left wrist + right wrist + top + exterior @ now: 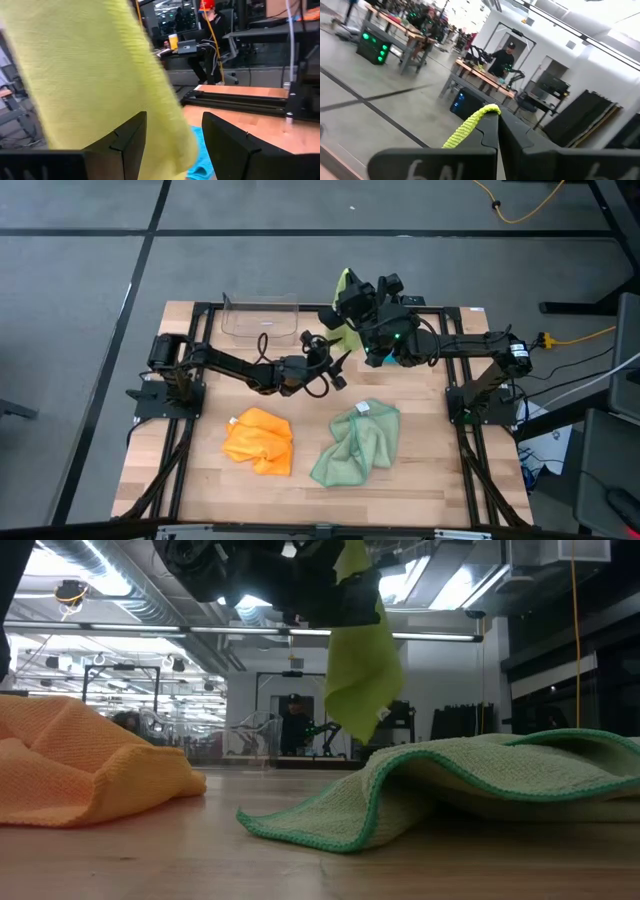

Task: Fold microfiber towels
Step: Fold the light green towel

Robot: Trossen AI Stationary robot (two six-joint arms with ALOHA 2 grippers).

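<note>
Right end effector [496, 127]: clenched on top edge of lime green towel [362, 665], fingers pressed together w/ cloth edge poking up between them in right wrist view. Sits raised above far-centre of bench [300, 485], right arm reaching in from right side. Towel hangs free from the grip, clear of bench surface in low view, small white tag at its lower corner.

Left end effector [338, 370]: released, fingers [125, 142] spread apart, nothing between the pads. Positioned just left of the hanging lime towel, near bench centre; left wrist view shows the yellow-green cloth draped close in front of its fingers, whether touching cannot tell.

Teal blue towel [378, 360]: small patch visible under right arm, far-centre of bench; also seen as blue strip beyond left fingers in left wrist view.

Orange towel [259, 441]: crumpled heap, near-left part of bench, well apart from both end effectors.

Pale sage green towel [357, 443]: rumpled, green-edged, near-centre-right of bench, beside the orange one but not touching.

Clear plastic bin [260, 319]: far-left edge of bench, left of the lime towel.

Bkgd: person [502, 60] at a workstation in the room beyond, far off
</note>
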